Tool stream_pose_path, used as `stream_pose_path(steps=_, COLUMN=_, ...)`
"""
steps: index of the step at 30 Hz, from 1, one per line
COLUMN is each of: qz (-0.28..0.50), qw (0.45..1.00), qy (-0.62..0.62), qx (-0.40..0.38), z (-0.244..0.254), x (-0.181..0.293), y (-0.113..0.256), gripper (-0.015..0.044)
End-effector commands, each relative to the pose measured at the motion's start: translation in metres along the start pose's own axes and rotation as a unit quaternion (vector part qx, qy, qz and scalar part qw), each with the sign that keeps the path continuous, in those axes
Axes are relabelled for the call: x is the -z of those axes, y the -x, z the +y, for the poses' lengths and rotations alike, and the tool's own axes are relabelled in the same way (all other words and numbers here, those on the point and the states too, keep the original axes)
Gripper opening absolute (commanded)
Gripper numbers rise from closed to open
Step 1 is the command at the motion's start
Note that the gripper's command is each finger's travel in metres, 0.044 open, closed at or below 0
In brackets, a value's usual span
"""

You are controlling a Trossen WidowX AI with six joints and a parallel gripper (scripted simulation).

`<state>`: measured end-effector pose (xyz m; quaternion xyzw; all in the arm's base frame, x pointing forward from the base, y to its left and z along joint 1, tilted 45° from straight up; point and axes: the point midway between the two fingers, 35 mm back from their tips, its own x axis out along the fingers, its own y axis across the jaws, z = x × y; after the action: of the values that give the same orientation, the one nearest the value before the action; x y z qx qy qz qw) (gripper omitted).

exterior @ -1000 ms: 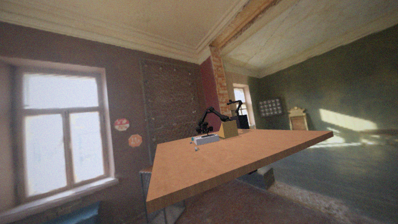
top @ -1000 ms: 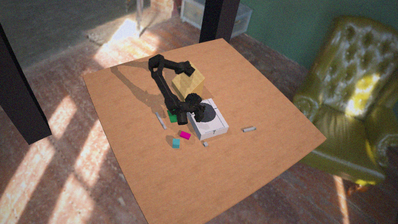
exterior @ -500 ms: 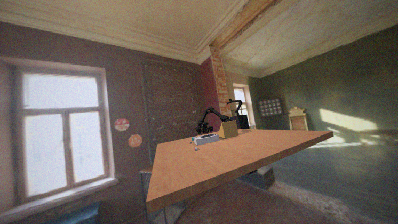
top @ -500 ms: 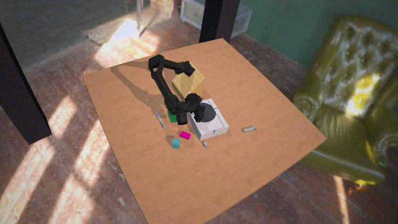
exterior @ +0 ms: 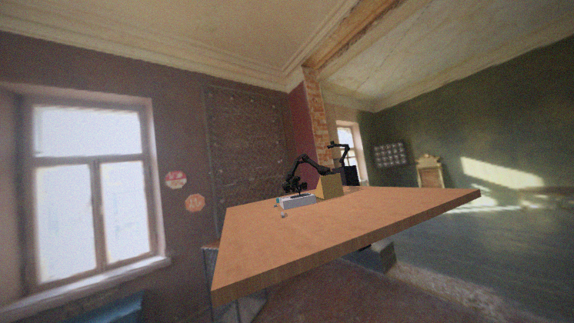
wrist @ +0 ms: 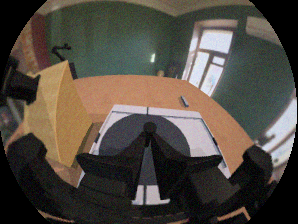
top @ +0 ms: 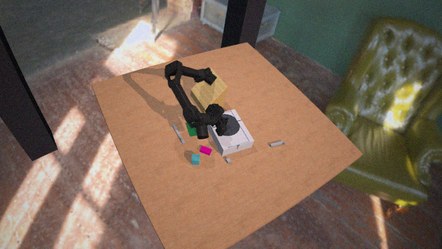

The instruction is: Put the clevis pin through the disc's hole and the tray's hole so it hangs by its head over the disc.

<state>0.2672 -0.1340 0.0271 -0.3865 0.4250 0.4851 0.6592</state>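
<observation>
Looks like smooth, matt wood, finely grained, on the table (top: pixel 201 201) (exterior: pixel 321 232) (wrist: pixel 125 90). Reads as dull, dark grey metal on the disc (top: pixel 234 128) (exterior: pixel 295 196) (wrist: pixel 117 135), without any bright shine. Seems pale, smooth and matt on the tray (top: pixel 237 147) (exterior: pixel 298 202) (wrist: pixel 205 127). Resembles matt black plastic on the claw (top: pixel 221 132) (exterior: pixel 298 191) (wrist: pixel 149 140). Shows light, faintly grained wood on the yellowish block (top: pixel 207 92) (exterior: pixel 331 186) (wrist: pixel 60 115). Gleams like glossy, tufted leather on the armchair (top: pixel 386 92).
</observation>
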Motion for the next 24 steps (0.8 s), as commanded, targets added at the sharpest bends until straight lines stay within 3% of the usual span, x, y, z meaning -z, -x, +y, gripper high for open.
stream_pose_path(steps=1, qz=0.001, qw=1.000, qy=0.001, qx=-0.001, z=0.0002, x=0.0009, y=-0.0014, gripper=0.0000)
stream_pose_path(steps=24, qz=0.005, qw=1.000, qy=-0.006, qx=-0.004, z=-0.0008, x=0.0011, y=-0.0009, gripper=0.0000)
